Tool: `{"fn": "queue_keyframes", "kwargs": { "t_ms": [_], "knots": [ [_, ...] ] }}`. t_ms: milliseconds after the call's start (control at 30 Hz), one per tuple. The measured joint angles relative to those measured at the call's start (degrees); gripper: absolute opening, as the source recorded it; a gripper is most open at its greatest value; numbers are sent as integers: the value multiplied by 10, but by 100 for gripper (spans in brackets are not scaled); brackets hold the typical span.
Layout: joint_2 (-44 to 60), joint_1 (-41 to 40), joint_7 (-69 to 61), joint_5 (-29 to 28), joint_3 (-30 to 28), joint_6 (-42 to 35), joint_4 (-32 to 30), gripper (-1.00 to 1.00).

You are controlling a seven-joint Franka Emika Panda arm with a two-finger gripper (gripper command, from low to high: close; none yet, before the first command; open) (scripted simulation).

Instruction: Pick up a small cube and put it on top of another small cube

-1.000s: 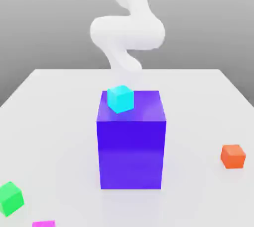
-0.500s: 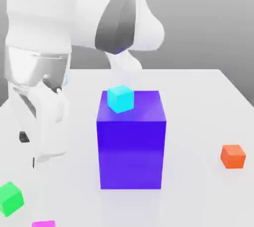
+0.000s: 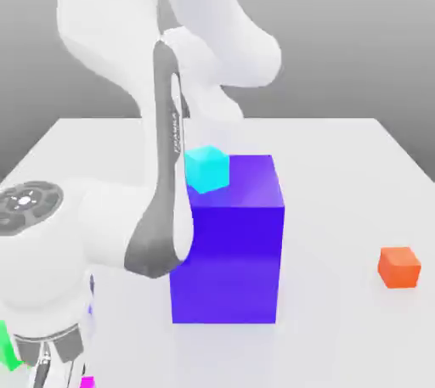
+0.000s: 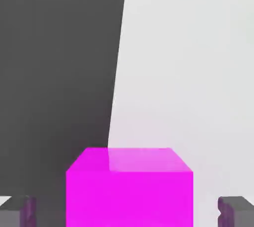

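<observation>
Between spread claw (image 4: 127, 211) fingers, magenta cube (image 4: 129, 187), cut off below, arm (image 3: 127, 208) hiding green cube (image 3: 7, 351)

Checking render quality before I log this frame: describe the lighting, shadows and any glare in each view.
Exterior view: soft, even light, a faint reflection under the purple block, pale sheen on its top beside the cyan cube. Hand view: the magenta cube has a lighter glossy top and flat front; white table meets a dark backdrop with no hard shadows.
</observation>
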Motion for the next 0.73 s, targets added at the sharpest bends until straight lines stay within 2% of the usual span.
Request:
{"fn": "queue_keyframes", "kwargs": {
  "t_ms": [133,267,467,600,633,733],
  "knots": [
    [4,0,1,0,0,3,1,-100],
    [-67,-6,-6,8,4,-50,-17,-100],
    [-175,-85,-37,44,-49,-84,-91,-100],
    [-126,-101,-45,54,-53,-27,-99,-100],
    [-113,-102,-47,56,-52,-14,-99,100],
    [-113,-102,-47,56,-52,-14,-99,100]
  ]
}}
